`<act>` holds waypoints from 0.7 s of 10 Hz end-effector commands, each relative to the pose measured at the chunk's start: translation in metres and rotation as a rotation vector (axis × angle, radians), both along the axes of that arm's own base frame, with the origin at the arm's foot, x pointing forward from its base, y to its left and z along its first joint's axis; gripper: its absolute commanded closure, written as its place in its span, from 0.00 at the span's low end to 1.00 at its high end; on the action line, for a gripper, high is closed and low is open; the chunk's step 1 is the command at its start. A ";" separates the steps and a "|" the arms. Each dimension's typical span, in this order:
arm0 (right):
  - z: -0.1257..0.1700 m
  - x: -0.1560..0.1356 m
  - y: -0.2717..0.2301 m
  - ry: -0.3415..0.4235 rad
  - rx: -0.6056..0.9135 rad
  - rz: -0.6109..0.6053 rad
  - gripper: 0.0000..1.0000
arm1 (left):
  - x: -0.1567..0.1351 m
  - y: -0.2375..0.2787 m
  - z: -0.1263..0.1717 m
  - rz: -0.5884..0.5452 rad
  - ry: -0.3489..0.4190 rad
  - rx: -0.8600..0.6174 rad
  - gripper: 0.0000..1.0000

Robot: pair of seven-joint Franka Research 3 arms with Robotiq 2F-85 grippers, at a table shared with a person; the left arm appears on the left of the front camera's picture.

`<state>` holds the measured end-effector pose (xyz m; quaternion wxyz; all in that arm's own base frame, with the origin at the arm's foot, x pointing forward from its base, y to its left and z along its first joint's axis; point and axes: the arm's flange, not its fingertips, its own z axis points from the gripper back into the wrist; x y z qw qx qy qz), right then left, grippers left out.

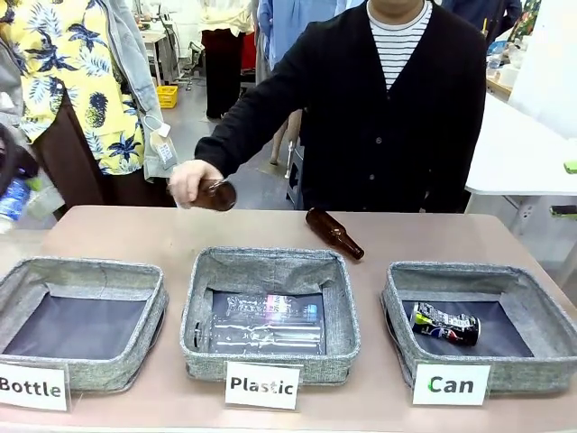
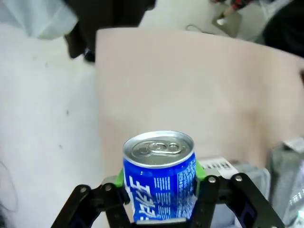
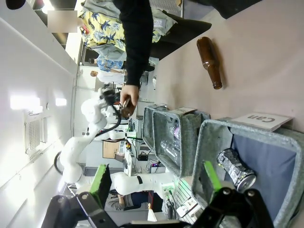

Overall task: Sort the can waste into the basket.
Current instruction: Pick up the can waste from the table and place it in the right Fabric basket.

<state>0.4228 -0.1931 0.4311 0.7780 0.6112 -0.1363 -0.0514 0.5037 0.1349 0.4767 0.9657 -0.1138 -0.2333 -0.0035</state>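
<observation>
Left tool [image 2: 160, 192] pinches the blue can [image 2: 160, 164] by its sides, presumably to carry it to the Can basket [image 1: 401, 289]; right tool [image 3: 156, 183] is spread and empty. The black can [image 1: 445, 325] lies inside that basket. Count: two cans; three baskets; two brown bottles, one on the desk [image 1: 334, 233], one in the person's hand [image 1: 216, 194].

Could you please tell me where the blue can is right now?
In the left wrist view, the blue can stands upright, clamped between the left gripper's green pads, over the pale table.

Black can [image 1: 445, 325] lies in grey basket [image 1: 478, 275]; blue can [image 2: 160, 180] upright.
</observation>
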 end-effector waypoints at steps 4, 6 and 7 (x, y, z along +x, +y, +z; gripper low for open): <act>0.002 0.001 -0.002 -0.015 0.001 0.013 0.00 | -0.142 0.109 0.071 -0.766 -0.071 -0.120 1.00; 0.002 0.001 -0.002 -0.015 0.001 0.013 0.00 | -0.186 0.190 0.097 -0.780 -0.170 -0.196 1.00; 0.002 0.001 -0.002 -0.015 0.001 0.013 0.00 | -0.204 0.220 0.097 -0.715 -0.216 -0.231 1.00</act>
